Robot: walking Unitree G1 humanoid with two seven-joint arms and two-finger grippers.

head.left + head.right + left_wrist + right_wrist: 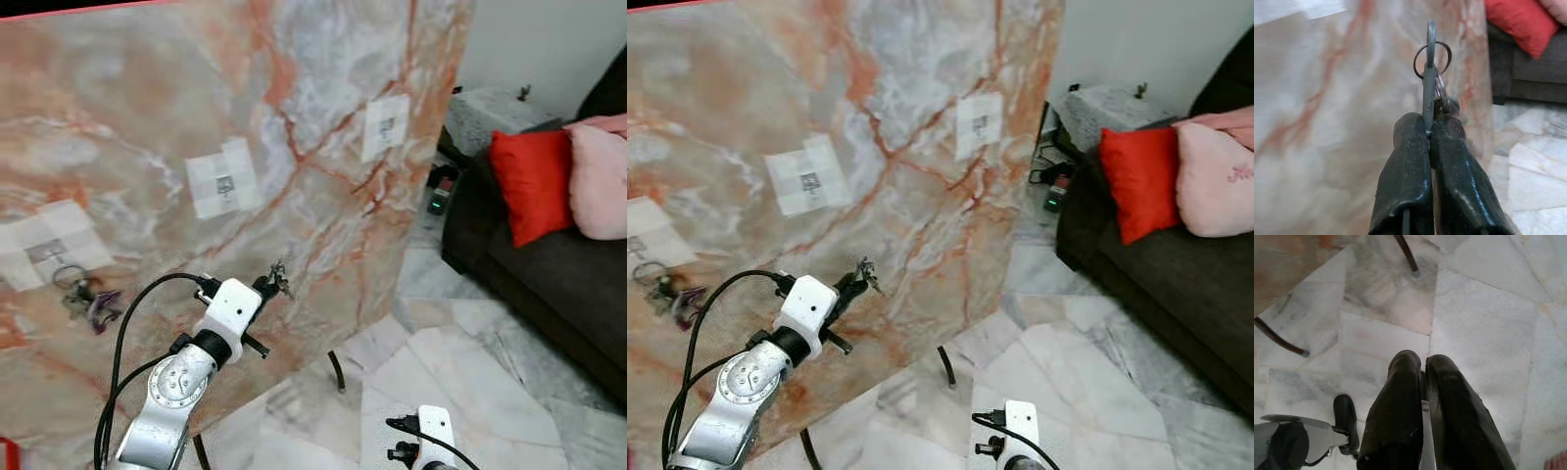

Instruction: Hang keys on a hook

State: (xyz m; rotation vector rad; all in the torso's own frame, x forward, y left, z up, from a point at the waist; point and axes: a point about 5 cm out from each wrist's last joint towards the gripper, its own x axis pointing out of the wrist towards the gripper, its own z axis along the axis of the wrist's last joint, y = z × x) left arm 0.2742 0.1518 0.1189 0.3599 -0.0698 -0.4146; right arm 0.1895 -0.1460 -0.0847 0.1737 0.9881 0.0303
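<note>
My left gripper (270, 283) is raised in front of the marble board (294, 59), shut on a bunch of keys (280, 278). In the left wrist view its black fingers (1415, 161) pinch a flat key (1429, 73) with a ring (1432, 58) sticking up. Three hooks on white tape patches are fixed to the board: a left hook (47, 253), a middle hook (225, 184) and a right hook (386, 124). Another key bunch (86, 294) hangs from the left hook. The held keys are below and right of the middle hook. My right gripper (1422, 364) hangs low over the floor, shut and empty.
The board stands on thin dark legs (337, 372) over a marble tile floor (470, 382). At the right is a dark sofa (549, 264) with a red cushion (531, 181) and a pink cushion (600, 176). A small table (495, 113) stands behind.
</note>
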